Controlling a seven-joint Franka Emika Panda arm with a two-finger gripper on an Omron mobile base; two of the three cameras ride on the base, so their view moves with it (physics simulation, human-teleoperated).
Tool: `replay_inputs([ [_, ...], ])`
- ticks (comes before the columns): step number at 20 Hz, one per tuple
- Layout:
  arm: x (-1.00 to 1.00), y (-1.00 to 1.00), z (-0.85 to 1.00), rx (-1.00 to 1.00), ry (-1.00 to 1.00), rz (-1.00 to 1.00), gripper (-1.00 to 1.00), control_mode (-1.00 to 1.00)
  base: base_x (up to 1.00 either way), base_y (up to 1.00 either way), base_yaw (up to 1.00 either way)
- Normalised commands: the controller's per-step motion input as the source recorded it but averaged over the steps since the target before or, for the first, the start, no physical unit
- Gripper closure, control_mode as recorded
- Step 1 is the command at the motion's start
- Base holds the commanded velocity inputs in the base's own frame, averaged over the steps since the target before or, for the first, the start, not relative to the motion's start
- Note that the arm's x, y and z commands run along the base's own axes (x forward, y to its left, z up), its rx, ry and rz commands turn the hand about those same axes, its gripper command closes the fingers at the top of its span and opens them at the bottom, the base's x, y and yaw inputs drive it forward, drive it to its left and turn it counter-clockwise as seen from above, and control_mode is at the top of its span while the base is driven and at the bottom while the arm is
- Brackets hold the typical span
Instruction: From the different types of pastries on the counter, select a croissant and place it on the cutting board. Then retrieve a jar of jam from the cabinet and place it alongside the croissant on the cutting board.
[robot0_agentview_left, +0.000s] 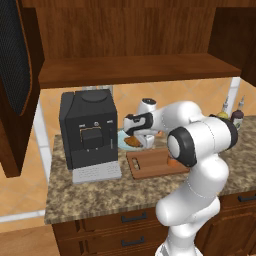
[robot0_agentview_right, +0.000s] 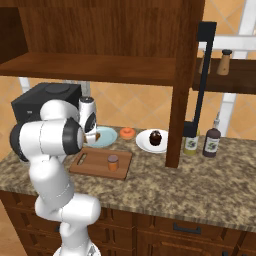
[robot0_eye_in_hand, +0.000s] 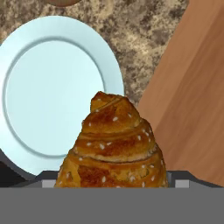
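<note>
My gripper (robot0_agentview_left: 141, 140) (robot0_agentview_right: 93, 134) is shut on the golden-brown croissant (robot0_eye_in_hand: 116, 144) (robot0_agentview_left: 133, 142). It holds the croissant just above a pale blue plate (robot0_eye_in_hand: 43, 87) (robot0_agentview_right: 106, 138), close to the far edge of the cutting board (robot0_agentview_left: 150, 166) (robot0_agentview_right: 92, 162) (robot0_eye_in_hand: 197, 109). The croissant sits between the fingertips in the hand view. An orange-brown jar of jam (robot0_agentview_right: 113, 162) (robot0_agentview_left: 172, 161) stands upright on the board, partly behind my arm in the left base view. The orange donut (robot0_agentview_right: 127, 133) and a white plate with the dark cupcake (robot0_agentview_right: 155, 138) sit on the granite counter (robot0_agentview_right: 200, 175) to the right.
A black coffee machine (robot0_agentview_left: 89, 130) stands left of the board. The cabinet shelf (robot0_agentview_left: 135, 67) hangs overhead, its door (robot0_agentview_left: 15, 75) open at the left. Another open cabinet door hangs above the counter, with two sauce bottles (robot0_agentview_right: 212, 142) beyond it.
</note>
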Motion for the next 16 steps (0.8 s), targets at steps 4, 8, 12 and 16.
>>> replay_inputs([
  [4,-0.01,-0.05,0.43,0.08,0.00,0.00,1.00,-1.00,0.00,0.00,0.00],
  [8,-0.02,0.00,0.00,0.00,0.03,0.00,1.00,-1.00,0.00,0.00,0.00],
  [12,-0.10,0.00,0.09,0.00,0.12,0.00,1.00,-1.00,0.00,0.00,0.00],
  [16,0.00,-0.01,0.25,-0.04,0.16,-0.01,1.00,-1.00,0.00,0.00,0.00],
])
